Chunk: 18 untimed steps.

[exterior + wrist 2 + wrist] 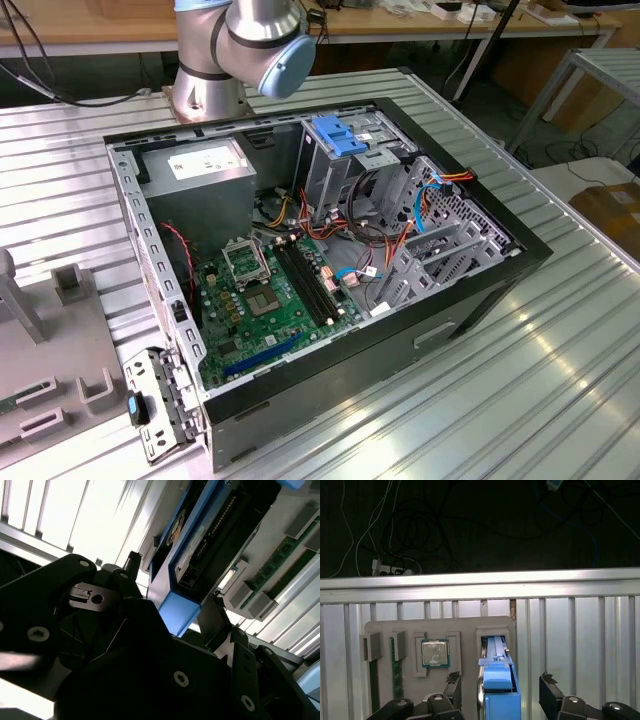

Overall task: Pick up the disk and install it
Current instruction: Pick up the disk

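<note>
Disk point(498, 672) on edge in a narrow slot of the grey fixture tray point(470, 625), blue rail uppermost in the first wrist view. Seen slantwise in the second wrist view, dark underside and blue rail end showing. Not yet lifted, not yet installed.

Gripper point(499, 684) astride it, claw apart: one of the fingers point(452, 680) off each flat side, a gap on both, no contact to be seen.

Judged as the closing-in before the grasp. To do it well:
- keep the claw centred over the slot and square to the disk's faces
- sink far enough to bear on the body, not merely the rail's tip
- close evenly, so as not to tip the disk against the slot walls

Near the slot, in recesses of their own: a processor chip point(435, 653) and a green memory stick point(396, 675).

In the exterior view, an edge of the tray at eight o'clock from the open computer case point(480, 290), both on the ribbed metal table point(520, 400). Inside the case, a blue bracket point(345, 135) toward one o'clock and a power-supply box point(200, 165) toward eleven.

Counted: one disk, one claw of two fingers, one tray, one chip, one memory stick for certain, one case, one bracket, one power-supply box
</note>
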Available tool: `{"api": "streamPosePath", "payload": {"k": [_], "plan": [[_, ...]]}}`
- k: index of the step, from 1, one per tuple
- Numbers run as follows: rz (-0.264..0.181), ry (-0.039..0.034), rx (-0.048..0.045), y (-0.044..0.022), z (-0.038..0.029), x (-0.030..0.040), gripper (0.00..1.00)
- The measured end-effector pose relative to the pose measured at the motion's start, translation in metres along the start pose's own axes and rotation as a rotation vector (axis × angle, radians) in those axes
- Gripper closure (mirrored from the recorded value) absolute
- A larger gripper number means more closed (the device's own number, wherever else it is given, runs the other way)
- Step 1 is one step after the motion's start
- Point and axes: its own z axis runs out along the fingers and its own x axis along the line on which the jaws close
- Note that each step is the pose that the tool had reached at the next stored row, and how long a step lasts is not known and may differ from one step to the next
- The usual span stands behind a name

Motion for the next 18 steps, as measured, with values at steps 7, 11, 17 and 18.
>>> {"api": "streamPosePath", "payload": {"k": [7,11,17,18], "plan": [[0.001,0.0001,0.0000,0.0036,0.0007,0.0000,0.36],[0.009,0.0002,-0.0004,0.0036,0.0010,0.0000,0.43],[0.023,0.0005,-0.0014,0.0036,0.0000,0.0001,0.43],[0.023,0.0005,-0.0014,0.0036,-0.0007,0.0001,0.43]]}}
